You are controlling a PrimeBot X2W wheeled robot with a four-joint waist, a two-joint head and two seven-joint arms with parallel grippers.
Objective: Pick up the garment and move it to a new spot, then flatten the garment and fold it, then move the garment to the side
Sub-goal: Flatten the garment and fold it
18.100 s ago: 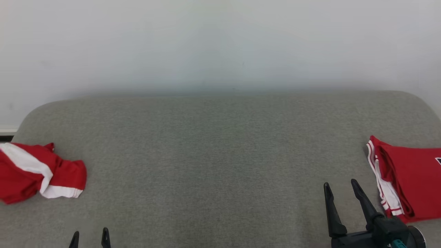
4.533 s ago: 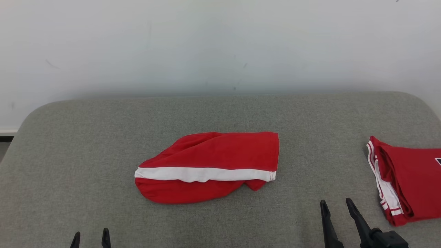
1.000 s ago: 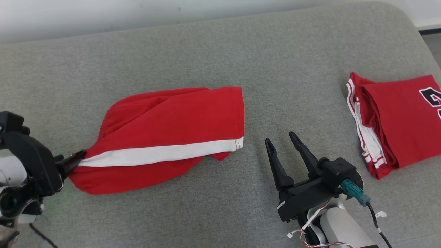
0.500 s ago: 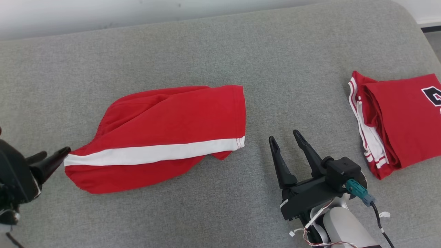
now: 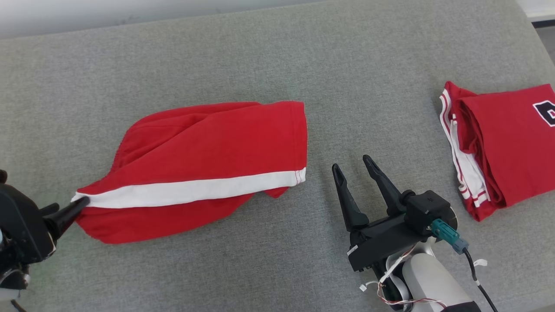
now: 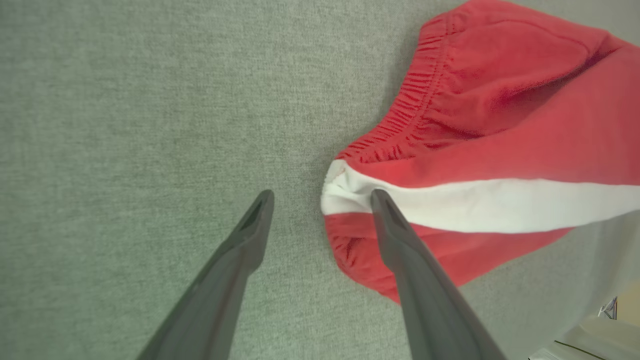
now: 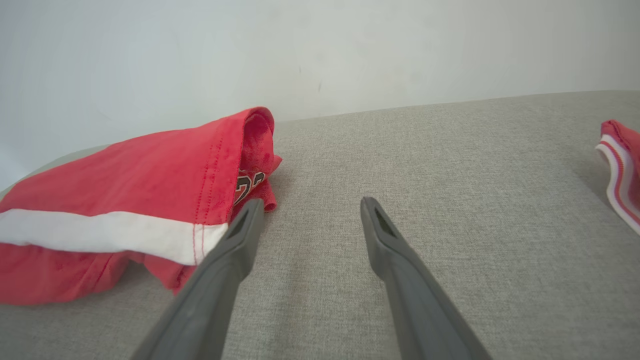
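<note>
The garment (image 5: 204,169), red shorts with a white side stripe, lies crumpled on the grey upholstered surface (image 5: 260,65), waistband end to the left. My left gripper (image 5: 69,204) is open at that end. In the left wrist view its fingers (image 6: 395,235) straddle the stripe's corner of the garment (image 6: 500,150), one finger over the cloth and the other over bare surface, and the left gripper (image 6: 322,194) grips nothing. My right gripper (image 5: 351,164) is open just right of the leg hem, holding nothing. In the right wrist view the garment (image 7: 125,200) lies beside the left finger of the right gripper (image 7: 312,201).
A second red garment (image 5: 507,143) with white trim and a black print lies folded at the right edge, and its trim shows as the folded garment (image 7: 620,165) in the right wrist view. A pale wall (image 7: 320,45) stands behind the surface. Bare grey surface lies between the two garments.
The left gripper drew back off the stripe's end, then came up to it again, staying open. The shorts' left end lies slightly further left. The right gripper has hardly moved; the camera shifted a little.
</note>
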